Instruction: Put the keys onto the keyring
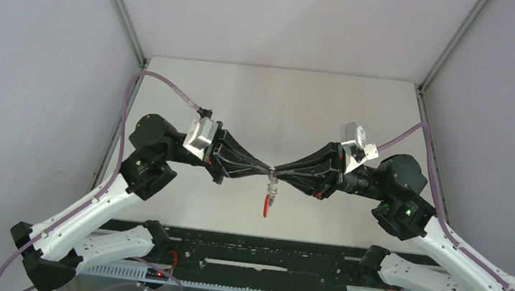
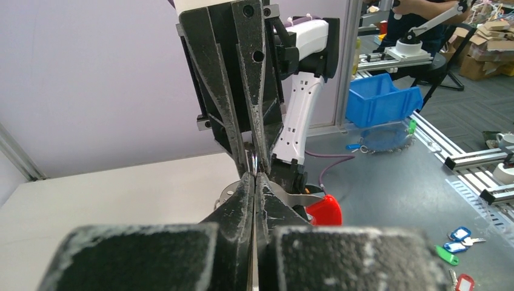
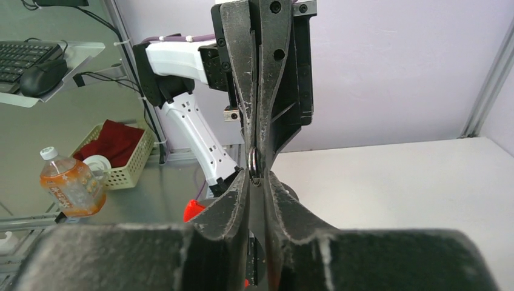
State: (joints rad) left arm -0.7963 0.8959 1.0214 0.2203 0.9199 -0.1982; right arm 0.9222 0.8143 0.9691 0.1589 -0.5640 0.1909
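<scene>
Above the table [image 1: 280, 104], the left gripper [image 1: 267, 167], fingers together, is clamping the keyring [image 3: 253, 167] so the red-tagged key [image 1: 267, 206] is dangling free, while the right gripper [image 1: 279, 169] is straddling the ring, fingers narrowly apart, grip unclear.

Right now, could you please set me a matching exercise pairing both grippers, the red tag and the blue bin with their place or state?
Things:
1. left gripper
2. right gripper
3. red tag
4. blue bin

Places or states:
A. hangs below the meeting gripper tips
B. stands off the white table
C. shut on the metal ring
D. jaws a narrow gap apart

Pairs: 1-C, 2-D, 3-A, 4-B
</scene>
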